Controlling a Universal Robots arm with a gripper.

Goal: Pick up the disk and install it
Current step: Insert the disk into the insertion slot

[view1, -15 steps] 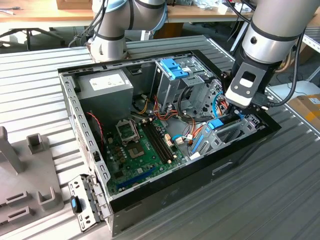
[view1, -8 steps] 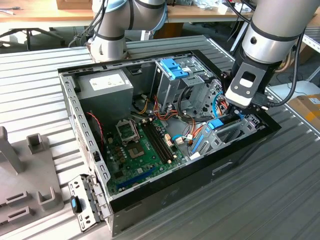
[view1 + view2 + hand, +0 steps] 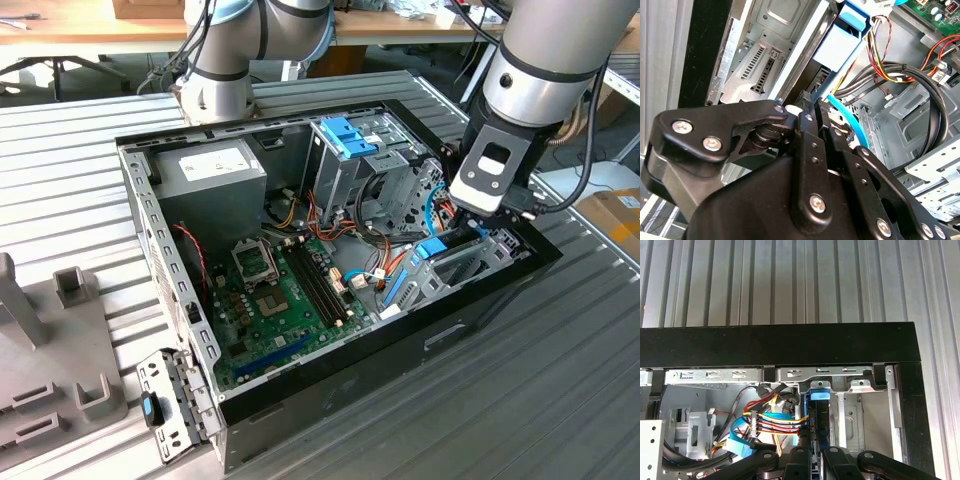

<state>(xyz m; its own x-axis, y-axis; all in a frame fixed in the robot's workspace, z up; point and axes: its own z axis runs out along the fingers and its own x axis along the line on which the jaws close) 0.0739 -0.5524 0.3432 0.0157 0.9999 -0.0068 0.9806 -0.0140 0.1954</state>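
Note:
The disk (image 3: 432, 248) stands on edge in the drive bay at the corner of the open computer case on the exterior view's right. Its light-blue bracket (image 3: 819, 395) points inward, toward the motherboard, and it also shows in the second wrist view (image 3: 840, 45). My gripper (image 3: 468, 228) reaches down into that corner from above. In both wrist views the black fingers (image 3: 832, 456) sit tight on either side of the disk's thin edge, so the gripper (image 3: 815, 452) (image 3: 815, 117) is shut on it.
The black case (image 3: 480, 300) lies open on a ribbed metal table. Inside are a grey power-supply box (image 3: 215, 165), a tall metal cage with blue tabs (image 3: 350, 140), the motherboard (image 3: 280, 290) and cable bundles (image 3: 900, 75) beside the bay. Grey fixtures (image 3: 60, 350) stand at the exterior view's left.

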